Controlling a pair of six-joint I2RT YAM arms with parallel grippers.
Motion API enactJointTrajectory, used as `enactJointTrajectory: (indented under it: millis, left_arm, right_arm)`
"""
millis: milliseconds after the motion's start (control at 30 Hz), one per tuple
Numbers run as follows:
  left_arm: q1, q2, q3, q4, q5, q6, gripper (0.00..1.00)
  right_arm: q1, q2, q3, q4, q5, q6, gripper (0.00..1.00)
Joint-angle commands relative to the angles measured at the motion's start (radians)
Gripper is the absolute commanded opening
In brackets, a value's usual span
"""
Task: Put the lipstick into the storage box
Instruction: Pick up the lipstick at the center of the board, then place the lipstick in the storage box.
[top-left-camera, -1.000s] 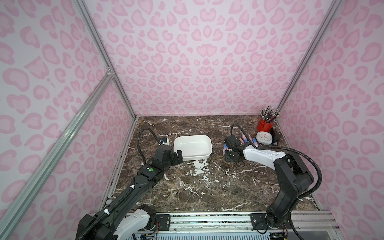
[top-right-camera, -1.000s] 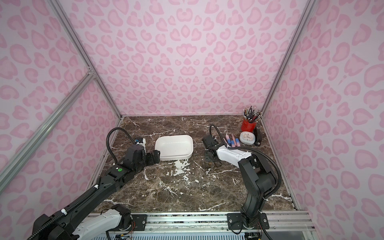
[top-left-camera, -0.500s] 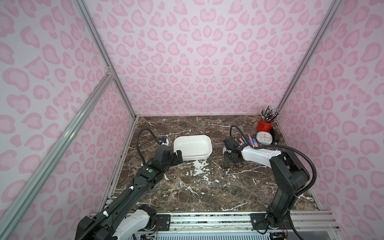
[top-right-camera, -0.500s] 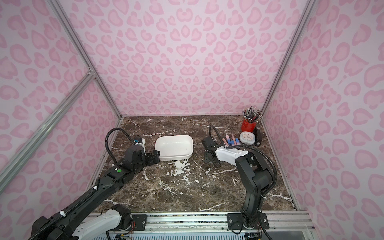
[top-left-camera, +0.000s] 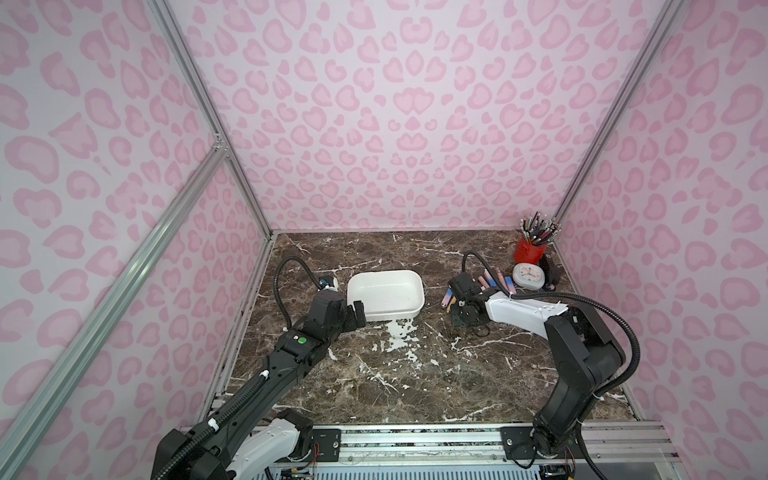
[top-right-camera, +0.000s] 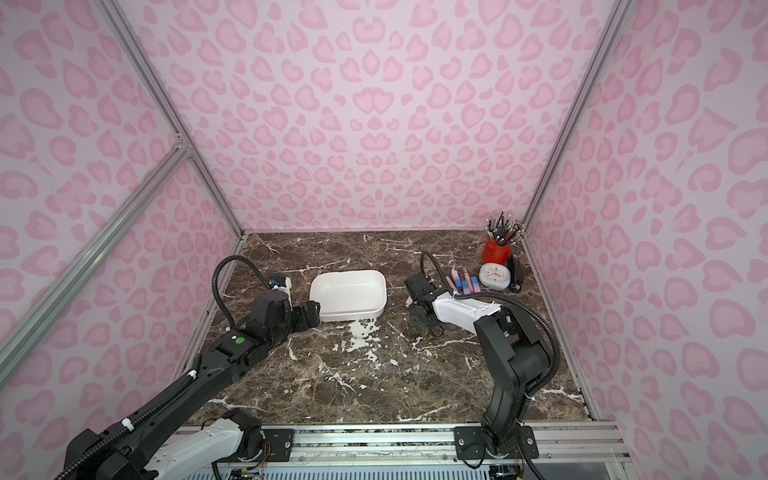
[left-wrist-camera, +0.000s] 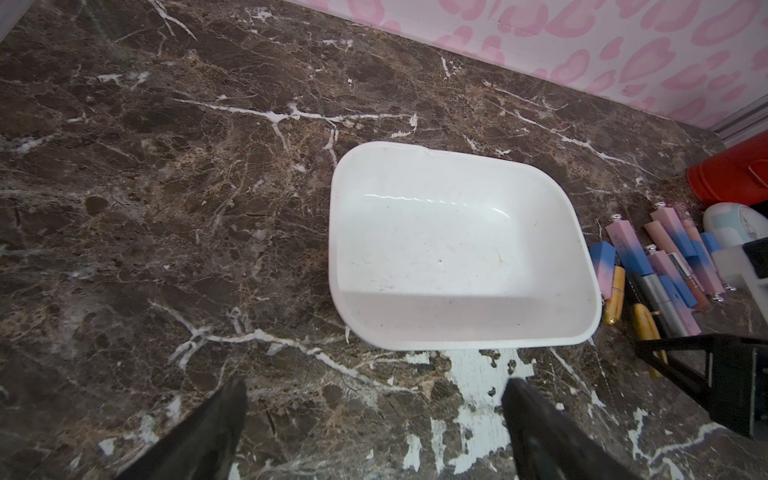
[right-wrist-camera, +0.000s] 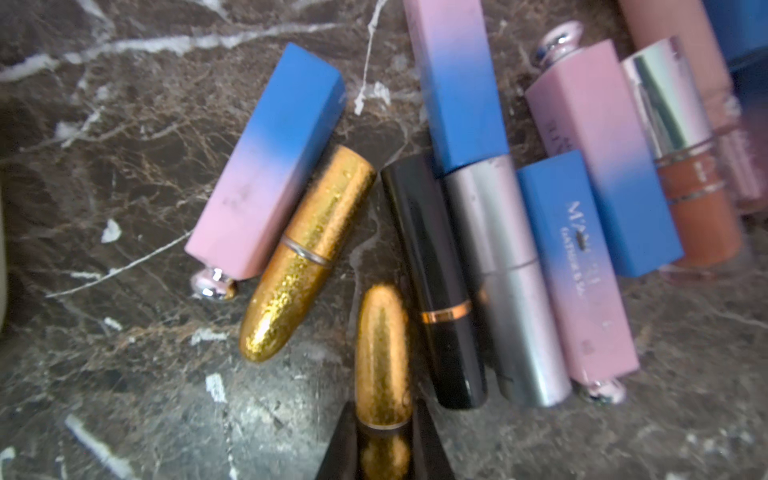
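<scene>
The brown marble surface (top-left-camera: 415, 374) carries everything. On it the white storage box (top-left-camera: 395, 315) stands empty, set toward the robot's left. The left pincer (left-wrist-camera: 374, 395) hangs just short of the box's near wall, jaws wide apart and holding nothing.

Toward the right rear corner stand a red pen cup (top-left-camera: 530, 251) and a small white clock (top-left-camera: 528, 276). Between them and the box lies a loose heap of lipsticks, its nearest ones close to the box.

The right pincer (right-wrist-camera: 384, 444) is down at the near edge of that heap. Its jaws are together on one gold glitter lipstick (right-wrist-camera: 382, 357), gripping it at one end, about at the metal ring. Whether the tube has left the surface I cannot tell.

The weak point is probably that hold. It is an end grip on a round, slick tube, so the long free part may swing down or slide out during the carry. The grip sits near the seam, so cap and base might part. A black lipstick (right-wrist-camera: 432, 282) lies just beside it and a second gold one (right-wrist-camera: 307, 253) is near, so a low or sideways pull could drag either along. A low carry could also knock the tube against the box wall.
</scene>
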Motion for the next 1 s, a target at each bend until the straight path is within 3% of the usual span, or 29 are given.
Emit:
enactJointTrajectory:
  millis: [0,167,433,733,967]
  left_arm:
    - [0.000,0.001,0.003,0.011,0.004,-0.009,0.98]
    - [0.001,-0.001,0.004,0.009,0.002,-0.010,0.98]
    - [0.000,-0.024,-0.007,-0.004,-0.017,-0.011,0.98]
    - [0.001,-0.073,-0.035,-0.011,-0.035,-0.019,0.98]
    - [0.001,-0.110,-0.072,0.000,-0.022,-0.041,0.98]
  right_arm:
    - [0.004,-0.023,-0.005,-0.039,0.012,0.005,0.12]
    - [0.015,-0.062,0.045,-0.085,0.015,-0.005,0.12]
    - [0.075,-0.030,0.252,-0.166,0.017,-0.025,0.12]
    - [0.161,0.184,0.603,-0.218,-0.030,-0.058,0.12]
    - [0.206,0.373,0.789,-0.239,-0.074,-0.071,0.12]
